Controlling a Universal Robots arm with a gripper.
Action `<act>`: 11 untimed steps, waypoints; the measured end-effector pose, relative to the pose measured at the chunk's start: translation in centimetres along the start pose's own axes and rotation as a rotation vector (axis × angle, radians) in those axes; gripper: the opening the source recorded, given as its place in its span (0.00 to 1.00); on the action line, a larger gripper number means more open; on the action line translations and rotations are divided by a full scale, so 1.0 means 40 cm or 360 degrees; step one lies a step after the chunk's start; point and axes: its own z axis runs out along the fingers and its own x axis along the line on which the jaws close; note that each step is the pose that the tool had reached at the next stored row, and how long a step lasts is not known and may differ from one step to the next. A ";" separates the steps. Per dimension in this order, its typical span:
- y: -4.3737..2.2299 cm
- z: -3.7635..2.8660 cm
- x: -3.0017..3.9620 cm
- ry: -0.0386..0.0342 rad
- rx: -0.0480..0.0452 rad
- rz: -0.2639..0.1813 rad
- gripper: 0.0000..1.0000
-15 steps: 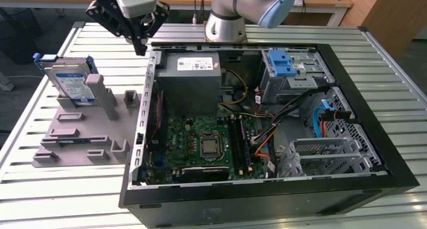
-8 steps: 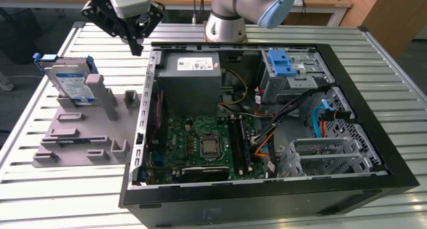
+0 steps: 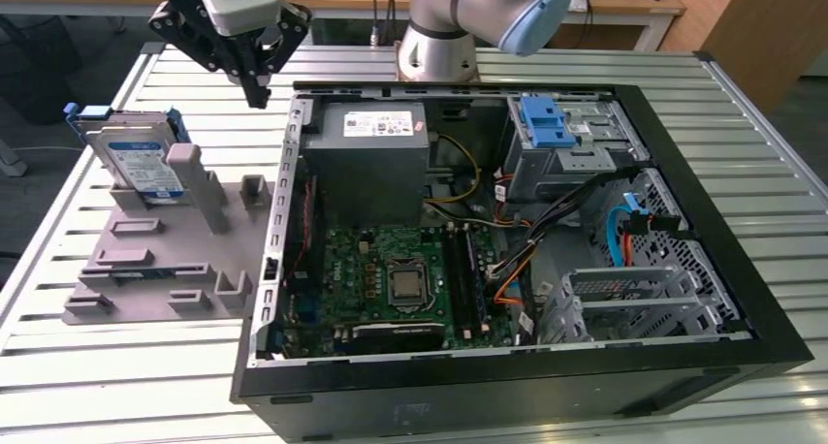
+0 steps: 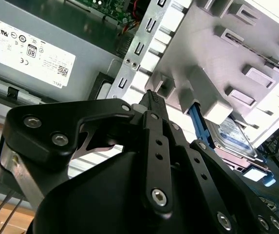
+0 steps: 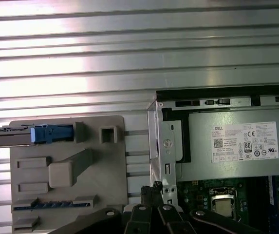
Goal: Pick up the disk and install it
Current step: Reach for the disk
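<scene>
Sitting on the slatted table point(image 3: 130, 391), the open PC case point(image 3: 518, 394) is the big thing; just beside it the grey holder block point(image 3: 169, 269) holds the disk point(image 3: 136, 163) on edge, and the gripper point(image 3: 259, 97) hangs nearby, fingers point(image 4: 155, 131) pinched together, empty.

The pincer point(image 3: 259, 95) hangs pointing down, closed, empty.

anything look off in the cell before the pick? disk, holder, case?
Nothing stands out. The disk stands on edge in the grey holder, clear of the post, which looks like its intended seat. The open computer case looks intact. The gripper hangs shut and empty above the gap between them.
</scene>
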 end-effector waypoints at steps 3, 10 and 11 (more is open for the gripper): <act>0.000 0.001 0.006 0.0000 0.0000 0.0000 0.11; 0.001 0.002 0.021 0.0001 0.0000 0.0000 0.11; 0.001 0.002 0.024 0.0001 0.0000 0.0000 0.11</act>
